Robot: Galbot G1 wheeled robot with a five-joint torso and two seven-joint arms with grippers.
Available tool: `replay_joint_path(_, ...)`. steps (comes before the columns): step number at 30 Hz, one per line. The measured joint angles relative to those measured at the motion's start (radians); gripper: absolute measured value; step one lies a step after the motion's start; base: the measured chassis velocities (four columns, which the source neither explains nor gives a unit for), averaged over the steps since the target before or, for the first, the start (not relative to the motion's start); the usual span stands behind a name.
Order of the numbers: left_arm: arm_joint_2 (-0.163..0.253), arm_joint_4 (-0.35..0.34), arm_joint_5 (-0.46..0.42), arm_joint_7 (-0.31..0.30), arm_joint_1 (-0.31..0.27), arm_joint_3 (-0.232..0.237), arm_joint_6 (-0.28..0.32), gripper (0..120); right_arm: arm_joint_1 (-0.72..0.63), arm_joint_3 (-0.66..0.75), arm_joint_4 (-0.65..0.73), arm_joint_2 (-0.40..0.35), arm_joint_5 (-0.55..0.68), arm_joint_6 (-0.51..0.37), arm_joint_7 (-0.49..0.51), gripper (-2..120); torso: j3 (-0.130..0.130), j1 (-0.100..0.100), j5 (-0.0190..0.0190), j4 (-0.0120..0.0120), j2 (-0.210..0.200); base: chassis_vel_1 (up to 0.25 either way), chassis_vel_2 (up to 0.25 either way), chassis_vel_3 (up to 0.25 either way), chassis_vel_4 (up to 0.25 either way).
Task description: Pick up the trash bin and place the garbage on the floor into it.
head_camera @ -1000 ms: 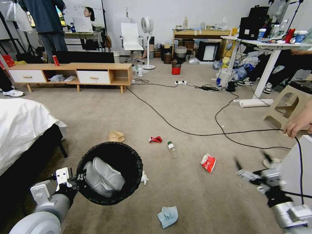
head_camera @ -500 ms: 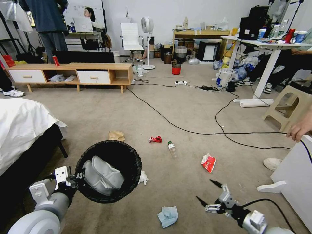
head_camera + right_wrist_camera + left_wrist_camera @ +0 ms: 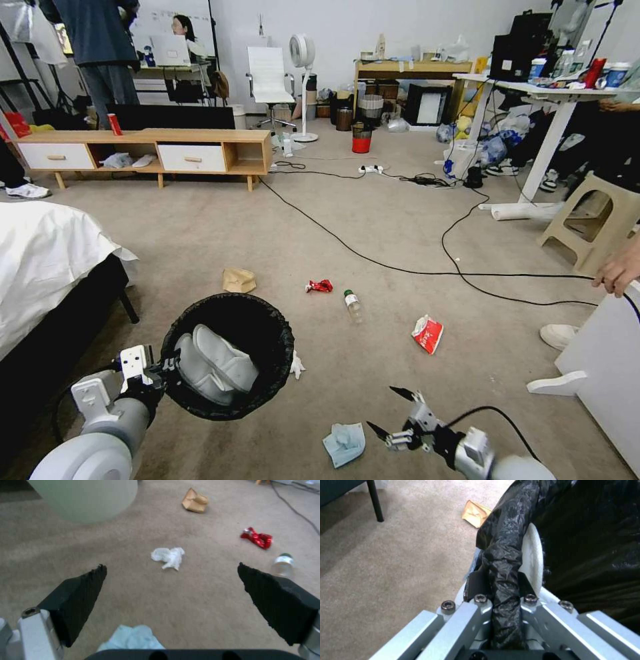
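The left gripper [image 3: 163,369] is pinching the bag-lined rim of the trash bin [image 3: 230,357] and holding it above the floor [image 3: 373,227], just off the bed [image 3: 47,267] edge. Beyond its far rim a brown paper bag [image 3: 239,280] is lying; a white tissue [image 3: 296,365] is sitting beside its right wall. The right gripper [image 3: 395,413], fingers spread wide, is hanging just right of the blue face mask. Open carpet is stretching rightward past the red wrapper [image 3: 319,286], bottle [image 3: 353,306] and noodle cup [image 3: 427,334] toward the black cable [image 3: 467,273].
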Motion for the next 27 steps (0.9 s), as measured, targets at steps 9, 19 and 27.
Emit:
replay_joint_path(9,-0.007,0.001,0.009,0.008,0.012,-0.001,-0.008,3,0.172,-0.172,-0.133,0.059,0.038,0.001,-0.096,100,0.000,0.000,0.0002,-0.0002,0.000,0.000,0.000,0.000,0.000)
replay_joint_path(19,-0.020,0.001,0.018,0.013,0.017,-0.001,-0.013,3,0.246,-0.250,-0.275,0.135,0.058,0.025,-0.186,100,0.000,0.000,0.0002,-0.0004,0.000,0.000,0.000,0.000,0.000)
replay_joint_path(27,-0.021,0.005,0.022,0.013,0.017,0.000,-0.015,3,0.230,-0.223,-0.328,0.143,0.047,0.004,-0.220,100,0.000,0.000,0.0002,-0.0003,0.000,0.000,0.000,0.000,0.000)
